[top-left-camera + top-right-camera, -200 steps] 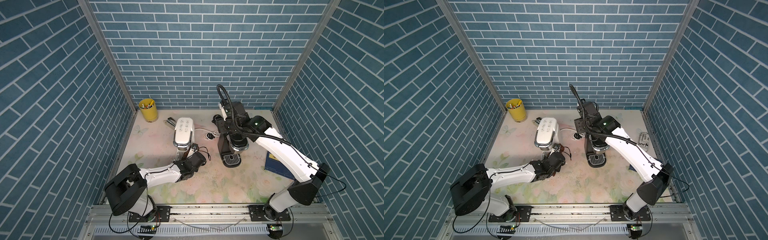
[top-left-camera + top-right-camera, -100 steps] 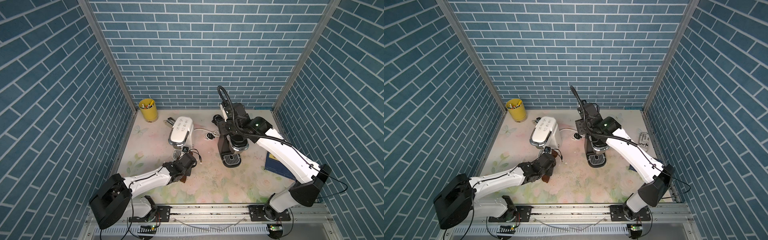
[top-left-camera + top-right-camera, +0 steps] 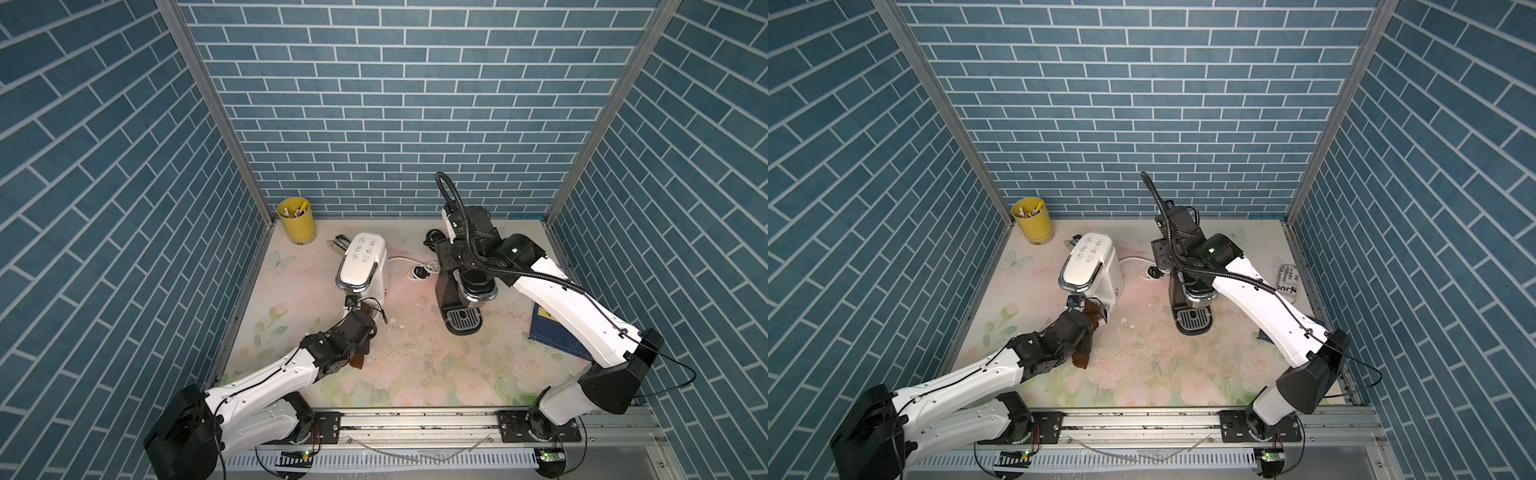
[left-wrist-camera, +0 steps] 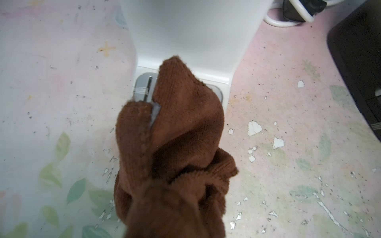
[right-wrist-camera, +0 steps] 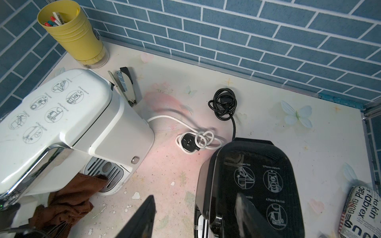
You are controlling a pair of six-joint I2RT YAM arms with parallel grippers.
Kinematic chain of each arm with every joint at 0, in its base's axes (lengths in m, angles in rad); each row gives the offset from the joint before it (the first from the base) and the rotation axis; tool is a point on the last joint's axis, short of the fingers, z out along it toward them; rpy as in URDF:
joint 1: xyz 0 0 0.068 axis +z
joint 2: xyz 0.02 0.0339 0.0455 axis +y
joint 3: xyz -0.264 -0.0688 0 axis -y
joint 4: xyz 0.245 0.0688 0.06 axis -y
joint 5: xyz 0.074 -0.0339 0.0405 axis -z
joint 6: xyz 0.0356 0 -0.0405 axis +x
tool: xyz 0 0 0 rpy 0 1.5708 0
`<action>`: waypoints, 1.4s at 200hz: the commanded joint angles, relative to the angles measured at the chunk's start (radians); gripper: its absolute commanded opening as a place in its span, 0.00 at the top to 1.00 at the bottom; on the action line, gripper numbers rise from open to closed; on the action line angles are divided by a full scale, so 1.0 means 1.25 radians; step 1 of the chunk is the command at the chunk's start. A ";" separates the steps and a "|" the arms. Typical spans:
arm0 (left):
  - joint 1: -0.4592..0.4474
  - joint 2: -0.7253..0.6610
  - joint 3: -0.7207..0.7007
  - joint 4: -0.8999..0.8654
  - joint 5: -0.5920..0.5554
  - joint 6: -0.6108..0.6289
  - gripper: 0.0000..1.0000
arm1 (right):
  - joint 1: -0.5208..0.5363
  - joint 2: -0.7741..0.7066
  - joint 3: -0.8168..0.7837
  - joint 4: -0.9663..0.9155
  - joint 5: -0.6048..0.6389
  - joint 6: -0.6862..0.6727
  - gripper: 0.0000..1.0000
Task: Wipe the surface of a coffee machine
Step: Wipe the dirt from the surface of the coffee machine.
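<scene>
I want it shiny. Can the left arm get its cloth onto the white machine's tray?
Probably yes: the brown cloth in the left gripper seems to touch the drip tray of the white coffee machine, nothing between.

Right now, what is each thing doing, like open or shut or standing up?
left claw, shut on the brown cloth
brown cloth, bunched, tip over the drip tray of the white coffee machine
white coffee machine, upright, unplugged
right claw, open, above the black coffee machine
black coffee machine, upright
white cord, loosely knotted, plug lying on the table
black cord, coiled
yellow cup, upright, pens inside
</scene>
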 commanded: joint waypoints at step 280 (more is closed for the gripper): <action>0.271 -0.007 0.599 -0.242 0.249 0.234 1.00 | -0.010 -0.171 -0.041 -0.020 0.053 -0.003 0.41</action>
